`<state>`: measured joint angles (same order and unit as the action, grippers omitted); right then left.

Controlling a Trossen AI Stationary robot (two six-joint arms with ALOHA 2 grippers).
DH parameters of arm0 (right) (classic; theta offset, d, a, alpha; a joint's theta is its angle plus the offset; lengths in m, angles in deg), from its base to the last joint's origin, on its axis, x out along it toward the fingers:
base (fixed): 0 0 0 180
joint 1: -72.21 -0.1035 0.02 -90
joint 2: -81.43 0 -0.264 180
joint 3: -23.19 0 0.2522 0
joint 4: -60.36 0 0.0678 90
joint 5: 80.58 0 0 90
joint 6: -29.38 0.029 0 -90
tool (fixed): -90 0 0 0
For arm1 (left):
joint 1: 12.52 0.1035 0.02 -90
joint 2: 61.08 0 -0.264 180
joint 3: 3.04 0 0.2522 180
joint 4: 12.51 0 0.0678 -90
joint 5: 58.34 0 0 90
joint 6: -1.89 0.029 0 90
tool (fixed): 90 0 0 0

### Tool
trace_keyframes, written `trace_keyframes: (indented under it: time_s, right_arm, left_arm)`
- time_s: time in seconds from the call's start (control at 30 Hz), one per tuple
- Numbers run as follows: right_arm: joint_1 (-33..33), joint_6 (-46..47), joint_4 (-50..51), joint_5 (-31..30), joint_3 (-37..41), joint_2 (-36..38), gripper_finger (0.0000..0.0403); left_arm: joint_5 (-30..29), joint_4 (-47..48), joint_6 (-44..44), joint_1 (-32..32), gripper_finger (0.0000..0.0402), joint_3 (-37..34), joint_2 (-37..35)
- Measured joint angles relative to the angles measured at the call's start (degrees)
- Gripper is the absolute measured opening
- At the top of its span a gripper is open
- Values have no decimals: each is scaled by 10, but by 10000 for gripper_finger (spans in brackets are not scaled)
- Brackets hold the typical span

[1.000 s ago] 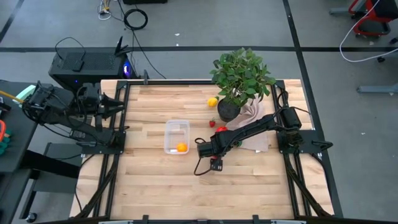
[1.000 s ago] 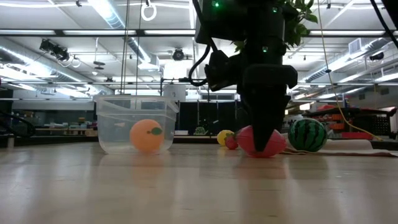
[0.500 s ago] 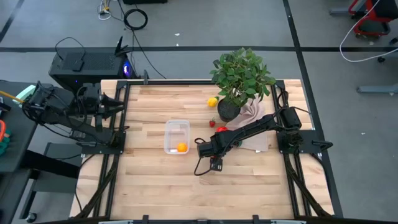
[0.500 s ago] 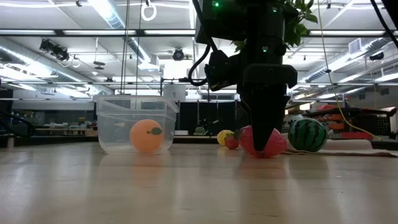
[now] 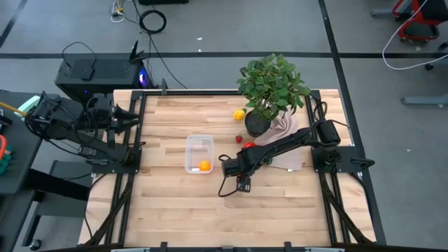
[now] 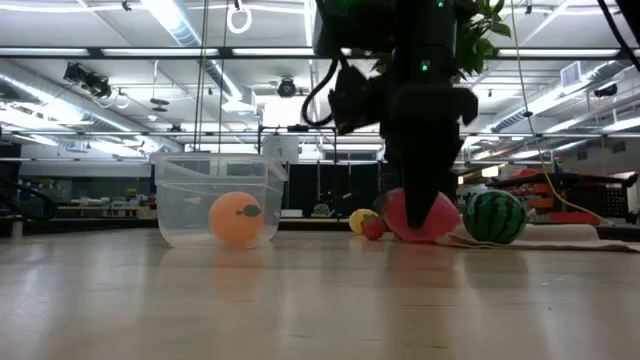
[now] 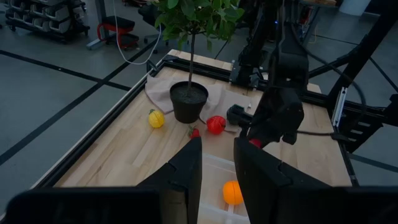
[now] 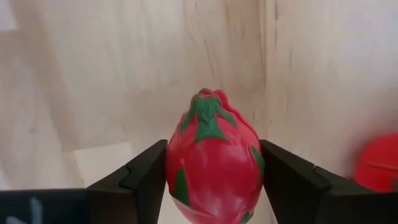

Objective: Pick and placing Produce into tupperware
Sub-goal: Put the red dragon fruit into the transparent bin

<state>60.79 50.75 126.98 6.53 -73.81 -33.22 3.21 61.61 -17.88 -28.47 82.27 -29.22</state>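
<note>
Right gripper [image 8: 211, 180] clasps a glossy, scaly, egg-shaped red dragonfruit [image 8: 213, 162] above pale wood

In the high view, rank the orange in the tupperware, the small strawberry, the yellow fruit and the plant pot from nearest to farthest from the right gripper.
Measured from the right gripper, which is shut on the dragon fruit:
1. Orange, inside the tupperware, toward the left arm's side.
2. Strawberry, on bare wood toward the far edge.
3. Plant pot, on the beige cloth.
4. Yellow fruit, beside the pot, nearest the far edge.
</note>
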Motion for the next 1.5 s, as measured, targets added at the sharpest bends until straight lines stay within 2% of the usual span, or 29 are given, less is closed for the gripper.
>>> trace_keyframes:
  time_s: [0.23,0.53,0.7,1.2,1.3,1.5]
  right_arm:
    - [-5,12,64,1,-50,48,233]
    - [-20,-19,223,-3,-201,68,232]
    - [-10,-20,243,-10,-257,68,233]
    - [32,-18,248,67,-263,61,232]
    - [39,-26,236,70,-295,44,232]
    - [55,-74,253,61,-451,-51,232]
  left_arm:
    - [0,0,0,0,101,0,0]
    - [0,0,9,0,101,0,0]
    - [0,0,9,0,101,0,0]
    - [0,-1,9,0,101,0,0]
    - [0,0,9,0,101,0,0]
    - [0,-1,9,0,101,0,0]
